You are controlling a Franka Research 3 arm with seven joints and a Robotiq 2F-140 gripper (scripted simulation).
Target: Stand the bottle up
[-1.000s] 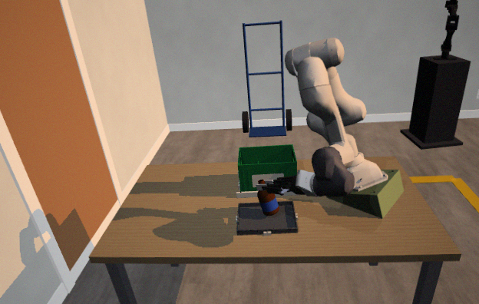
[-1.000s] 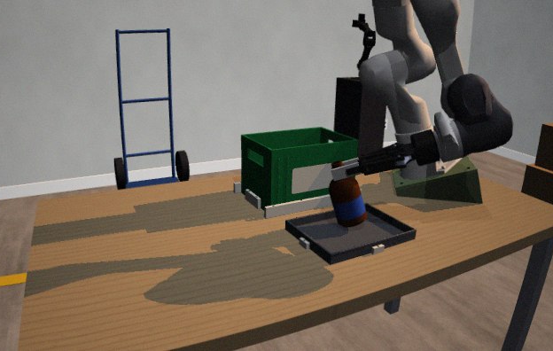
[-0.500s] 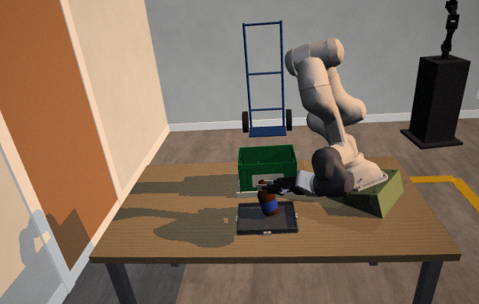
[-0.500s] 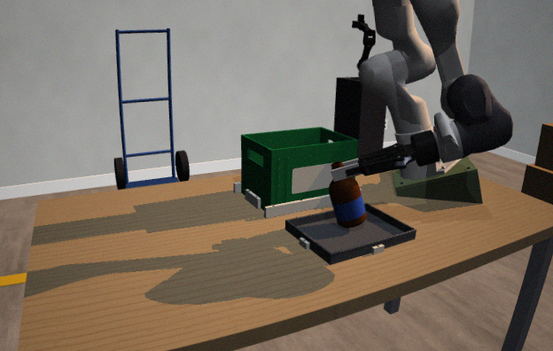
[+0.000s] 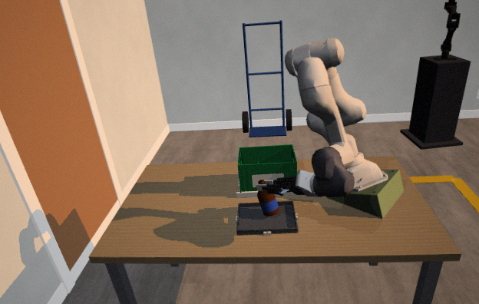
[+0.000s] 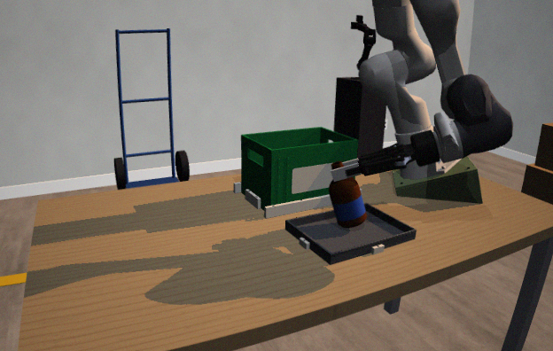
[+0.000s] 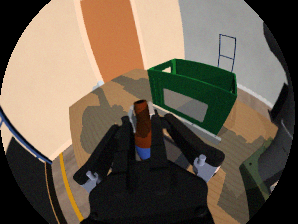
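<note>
A brown bottle (image 5: 268, 202) with a blue label stands nearly upright, leaning slightly, with its base on the dark tray (image 5: 267, 218). It also shows in the exterior view (image 6: 346, 199) on the tray (image 6: 350, 232). My gripper (image 5: 265, 186) reaches in level from the right and is shut on the bottle's neck; it shows in the exterior view (image 6: 341, 170) too. In the wrist view the bottle (image 7: 143, 128) sits between my fingers. The green crate (image 5: 267, 166) stands just behind the tray.
The arm's green base block (image 5: 376, 193) sits right of the tray. The crate (image 6: 298, 164) rests against grey stops. A blue hand truck (image 5: 265, 80) and a black pedestal (image 5: 438, 100) stand on the floor beyond the table.
</note>
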